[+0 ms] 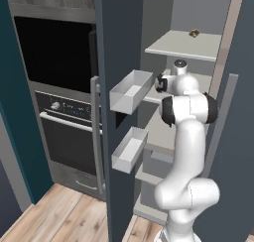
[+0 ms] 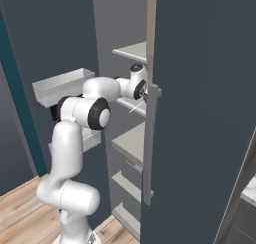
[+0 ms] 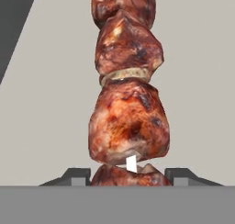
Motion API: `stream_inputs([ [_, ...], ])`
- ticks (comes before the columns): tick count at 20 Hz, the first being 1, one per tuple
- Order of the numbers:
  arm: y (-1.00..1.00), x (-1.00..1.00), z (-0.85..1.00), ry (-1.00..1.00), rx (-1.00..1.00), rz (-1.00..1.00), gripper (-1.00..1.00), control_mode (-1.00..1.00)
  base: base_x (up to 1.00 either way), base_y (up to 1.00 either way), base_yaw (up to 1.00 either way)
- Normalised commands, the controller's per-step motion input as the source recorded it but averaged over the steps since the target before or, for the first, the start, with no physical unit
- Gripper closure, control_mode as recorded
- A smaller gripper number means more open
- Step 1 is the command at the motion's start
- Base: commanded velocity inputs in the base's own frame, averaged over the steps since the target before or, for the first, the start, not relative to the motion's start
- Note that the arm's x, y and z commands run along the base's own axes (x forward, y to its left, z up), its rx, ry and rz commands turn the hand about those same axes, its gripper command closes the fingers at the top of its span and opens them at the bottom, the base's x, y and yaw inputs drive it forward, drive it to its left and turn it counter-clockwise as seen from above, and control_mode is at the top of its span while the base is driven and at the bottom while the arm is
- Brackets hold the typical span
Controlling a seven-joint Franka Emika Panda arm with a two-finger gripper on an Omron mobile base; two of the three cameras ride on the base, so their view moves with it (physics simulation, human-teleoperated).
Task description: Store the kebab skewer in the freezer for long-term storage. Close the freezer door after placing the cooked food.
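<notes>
The kebab skewer (image 3: 126, 103) runs from 6 to 12 o'clock in the hand view, its top chunk cut off by the frame edge. The gripper (image 3: 127, 175) is clamped on its lowest chunk, dark fingertips (image 3: 78, 175) at 7 and 5 o'clock. A pale shelf (image 3: 197, 81) lies behind it. In the right base view the stick's tip pokes out at 10 o'clock of the closed door's handle (image 2: 150, 143), which hides the hand. The open freezer door (image 1: 111, 112) carries bins (image 1: 131, 90) beside the arm.
</notes>
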Motion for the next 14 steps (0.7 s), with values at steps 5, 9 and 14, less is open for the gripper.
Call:
stream_inputs([
  [5,-0.21,0.30,-0.22,-0.02,0.00,0.02,1.00,-1.00,0.00,0.00,0.00],
  [9,-0.11,0.01,-0.08,-0.01,0.00,0.02,1.00,-1.00,0.00,0.00,0.00],
  [14,0.00,0.00,-0.09,-0.02,0.00,0.00,1.00,-1.00,0.00,0.00,0.00],
])
